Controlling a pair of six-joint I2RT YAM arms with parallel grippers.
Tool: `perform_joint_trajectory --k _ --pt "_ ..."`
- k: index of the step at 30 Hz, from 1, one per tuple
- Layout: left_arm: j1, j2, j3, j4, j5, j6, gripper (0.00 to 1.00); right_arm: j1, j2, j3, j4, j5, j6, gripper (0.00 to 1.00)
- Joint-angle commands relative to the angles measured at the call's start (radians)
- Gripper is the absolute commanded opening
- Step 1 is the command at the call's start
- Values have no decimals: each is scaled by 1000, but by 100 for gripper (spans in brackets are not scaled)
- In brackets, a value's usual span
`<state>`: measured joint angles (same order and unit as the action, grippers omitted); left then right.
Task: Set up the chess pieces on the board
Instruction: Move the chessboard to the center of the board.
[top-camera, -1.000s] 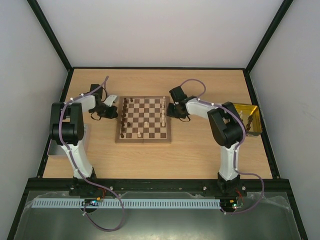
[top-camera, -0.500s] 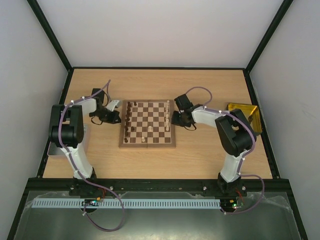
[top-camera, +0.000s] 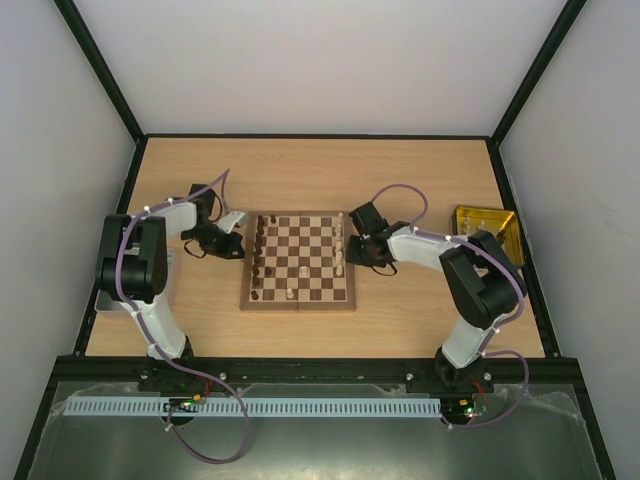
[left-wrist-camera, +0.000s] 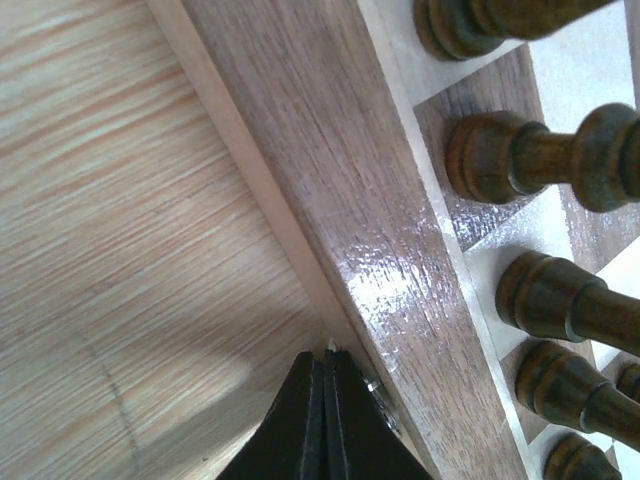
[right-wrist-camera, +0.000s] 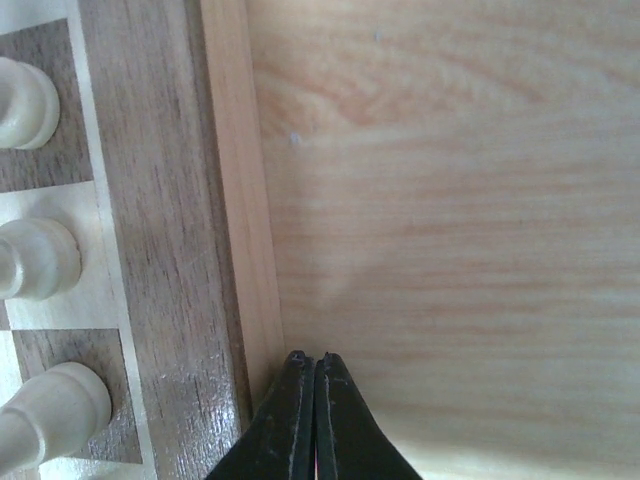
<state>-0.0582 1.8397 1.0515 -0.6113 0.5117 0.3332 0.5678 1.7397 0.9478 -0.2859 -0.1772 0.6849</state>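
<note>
The board (top-camera: 298, 305) lies in the middle of the table. Dark brown chess pieces (top-camera: 258, 255) stand along its left side and cream ones (top-camera: 340, 243) along its right; two cream pieces stand apart near the front. My left gripper (top-camera: 240, 248) is shut and empty, its tips (left-wrist-camera: 326, 352) against the board's left rim (left-wrist-camera: 340, 180), beside dark pieces (left-wrist-camera: 520, 160). My right gripper (top-camera: 352, 250) is also shut and empty, its tips (right-wrist-camera: 309, 358) at the right rim (right-wrist-camera: 160, 250), next to cream pieces (right-wrist-camera: 35, 255).
A yellow translucent tray (top-camera: 487, 232) sits at the right edge of the table, behind my right arm. A grey flat tray (top-camera: 103, 300) shows partly under my left arm. Black frame posts border the table.
The board has slid toward the near edge and slightly right. Both shut grippers moved with it, staying at its left and right rims.
</note>
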Motion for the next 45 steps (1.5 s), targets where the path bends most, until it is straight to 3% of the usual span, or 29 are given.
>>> perform_joint_trajectory --k 1,12,37,45 --pt "-35 16 -32 -84 19 30 2 54 -69 -64 17 -72 29 2" --pt "-35 14 -34 -79 28 30 2 64 -139 -99 -19 -39 21 2" --pt "-37 -17 -49 -123 27 113 2 32 30 104 -97 2 -34 2" --pt "-20 -17 -61 -83 -24 89 2 23 -21 98 -137 36 -38 2"
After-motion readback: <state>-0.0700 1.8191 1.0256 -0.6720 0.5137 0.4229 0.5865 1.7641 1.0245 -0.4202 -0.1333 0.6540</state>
